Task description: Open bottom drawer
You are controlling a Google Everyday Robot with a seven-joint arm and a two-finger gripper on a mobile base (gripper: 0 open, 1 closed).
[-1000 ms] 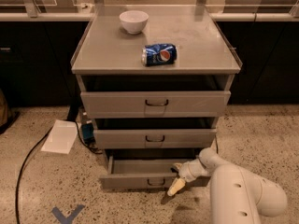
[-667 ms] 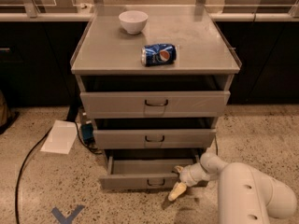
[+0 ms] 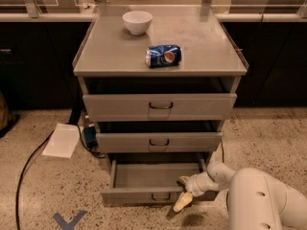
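Observation:
The bottom drawer (image 3: 144, 194) of the grey three-drawer cabinet stands pulled out, with its bare inside floor showing and a small dark loop handle (image 3: 160, 196) on its low front. My gripper (image 3: 183, 191) is at the right end of that drawer front, with one yellowish finger (image 3: 182, 202) hanging down over the front and another at the drawer's rim. My white arm (image 3: 259, 200) comes in from the lower right.
The middle drawer (image 3: 158, 142) and top drawer (image 3: 159, 106) stand slightly out. A white bowl (image 3: 137, 22) and a blue soda can (image 3: 163, 56) on its side sit on the cabinet top. A paper sheet (image 3: 61, 140) and black cable (image 3: 29, 166) lie on the floor left.
The bottom drawer has come further out toward me. My gripper has stayed at the right end of its front while the arm drew back toward me.

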